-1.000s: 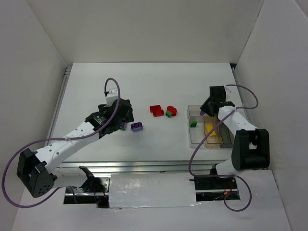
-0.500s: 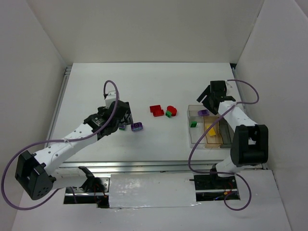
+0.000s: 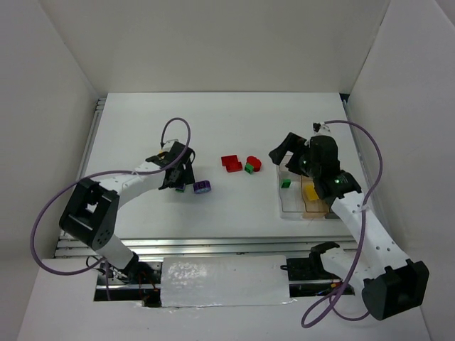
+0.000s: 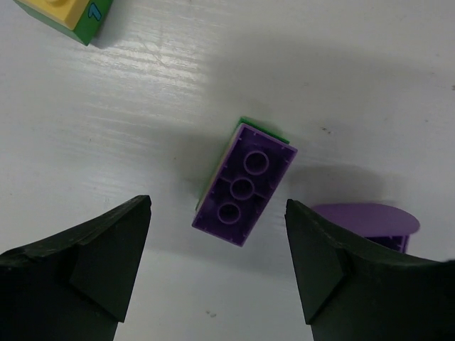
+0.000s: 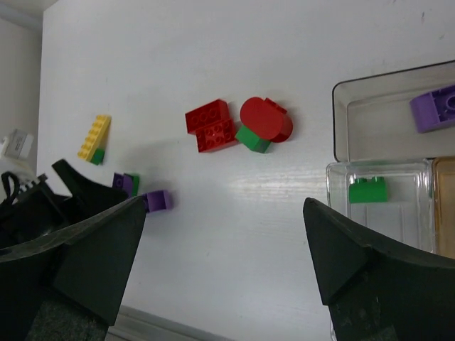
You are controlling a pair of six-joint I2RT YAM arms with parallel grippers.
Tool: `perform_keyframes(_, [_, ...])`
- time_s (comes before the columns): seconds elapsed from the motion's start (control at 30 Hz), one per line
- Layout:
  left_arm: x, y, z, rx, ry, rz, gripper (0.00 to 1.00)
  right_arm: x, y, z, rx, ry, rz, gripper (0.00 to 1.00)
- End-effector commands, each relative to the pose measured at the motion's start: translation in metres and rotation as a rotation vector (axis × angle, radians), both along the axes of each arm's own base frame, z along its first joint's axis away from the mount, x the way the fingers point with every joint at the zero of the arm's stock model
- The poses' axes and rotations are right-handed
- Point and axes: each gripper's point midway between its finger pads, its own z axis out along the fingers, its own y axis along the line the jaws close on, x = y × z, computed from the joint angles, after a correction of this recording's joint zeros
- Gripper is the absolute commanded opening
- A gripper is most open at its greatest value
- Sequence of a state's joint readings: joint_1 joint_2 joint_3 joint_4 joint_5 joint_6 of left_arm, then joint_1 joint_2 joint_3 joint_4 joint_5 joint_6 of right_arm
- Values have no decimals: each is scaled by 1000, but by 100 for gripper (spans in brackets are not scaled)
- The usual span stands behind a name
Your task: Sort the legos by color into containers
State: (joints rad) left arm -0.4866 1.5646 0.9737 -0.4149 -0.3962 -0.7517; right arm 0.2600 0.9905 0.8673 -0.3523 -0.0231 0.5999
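Note:
In the left wrist view my left gripper [image 4: 217, 206] is open just above the table. A purple lego stacked on a green one [image 4: 245, 183] lies between its fingertips, untouched. A second purple lego [image 4: 370, 220] peeks out by the right finger. From above, the left gripper [image 3: 178, 179] hovers beside these legos [image 3: 202, 187]. My right gripper [image 5: 224, 204] is open and empty, raised left of the container [image 3: 291, 207]. The container holds a purple lego [image 5: 437, 108], a green one [image 5: 368, 190] and a yellow one [image 3: 311, 190] in separate compartments.
Two red legos [image 3: 229, 163], a round red piece [image 3: 254, 161] and a small green lego [image 3: 249, 169] lie mid-table. A yellow-on-green lego [image 5: 94, 137] sits past the left gripper. White walls enclose the table on three sides.
My right gripper opened, left a purple lego in the container's back compartment, and drew away toward mid-table. My left gripper shifted over the purple-on-green lego and narrowed slightly.

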Motion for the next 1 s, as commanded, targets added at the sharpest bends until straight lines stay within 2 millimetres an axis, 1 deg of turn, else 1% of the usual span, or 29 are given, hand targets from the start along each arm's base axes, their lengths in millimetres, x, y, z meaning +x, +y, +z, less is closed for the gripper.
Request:
perform_keyframes(0.0, [18,-7,6,-33,-33,-25,88,-14,11,0,16,-13,85,100])
perform_keyframes(0.03, [18,-6,1,-29,-24,-25,87,-17,12,5,22,-29,91,100])
perform_keyframes(0.07, [19,-6,-1,-32,-23,-27,83,-19,13,7,26,-34,96,100])
perform_keyframes(0.2, [19,-4,-13,-26,1,-29,79,-23,15,13,31,-48,119,100])
perform_keyframes(0.23, [20,-3,-14,-26,-2,-25,76,-24,16,13,28,-47,125,100])
perform_keyframes(0.27, [20,-3,-14,-26,-7,-29,69,-25,16,13,25,-47,130,100])
perform_keyframes(0.3, [21,-4,-13,-34,-14,-32,66,-25,16,13,22,-43,129,100])
perform_keyframes(0.4, [24,-3,-17,-38,-9,-31,66,-26,17,13,27,-45,136,99])
perform_keyframes(0.43, [24,-2,-19,-36,0,-29,58,-27,17,15,31,-49,141,100])
perform_keyframes(0.47, [24,-2,-20,-35,4,-35,46,-28,18,16,34,-53,145,100])
perform_keyframes(0.5, [24,-2,-20,-33,7,-31,32,-28,18,17,38,-56,144,100])
perform_keyframes(0.53, [24,-1,-20,-34,9,-20,4,-29,19,17,44,-60,151,100])
perform_keyframes(0.57, [22,0,-18,-31,12,-16,0,-30,21,16,49,-60,159,100])
perform_keyframes(0.63, [20,2,-9,-41,-14,-9,0,-32,28,16,70,-66,196,100])
perform_keyframes(0.67, [19,2,-1,-50,-39,-12,0,-32,31,13,77,-61,211,100])
perform_keyframes(0.73, [19,5,8,-46,-61,-7,0,-33,35,9,91,-48,233,100])
perform_keyframes(0.77, [19,7,16,-51,-78,-6,0,-35,40,7,104,-37,260,100])
perform_keyframes(0.83, [15,9,22,-51,-84,-3,0,-36,44,5,120,-36,278,99])
perform_keyframes(0.87, [13,9,31,-64,-105,-6,0,-36,46,6,130,-43,290,100])
perform_keyframes(0.9, [11,8,35,-75,-117,-9,0,-37,47,6,134,-41,293,100])
perform_keyframes(0.93, [10,7,48,-94,-147,-17,0,-38,48,6,137,-40,298,100])
perform_keyframes(0.97, [8,8,51,-102,-157,-19,0,-38,49,7,143,-45,305,100])
